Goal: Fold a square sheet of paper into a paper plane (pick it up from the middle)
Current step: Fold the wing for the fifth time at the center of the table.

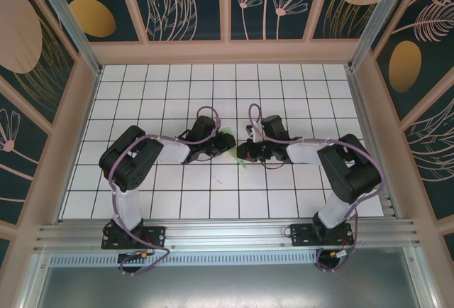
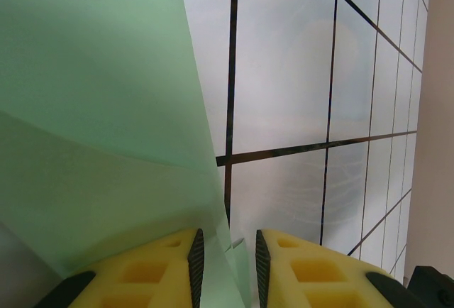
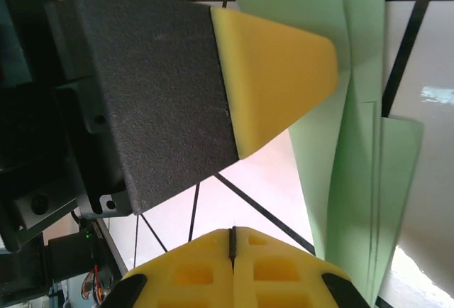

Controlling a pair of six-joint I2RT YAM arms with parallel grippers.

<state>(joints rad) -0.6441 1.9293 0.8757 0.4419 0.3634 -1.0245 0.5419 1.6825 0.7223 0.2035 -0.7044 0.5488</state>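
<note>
Top view, centre: left gripper (image 1: 215,150) and right gripper (image 1: 245,153) face each other over the gridded table (image 1: 213,88), with the folded sheet of paper (image 1: 229,138) between them. Left wrist view: sheet across the left half, its lower part between the pads at bottom centre, table to the right. Right wrist view: sheet down the right side, left gripper's finger (image 3: 277,67) at upper left overlapping it, right gripper's pads at bottom centre, apart from it.

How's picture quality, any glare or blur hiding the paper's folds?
Left wrist: the folded green paper sits close to the lens and looks soft, with hazy reflections on the white table. Right wrist: creases read clearly; a blown-out patch at lower right. Top external: sharp, evenly lit, paper just a sliver.
</note>
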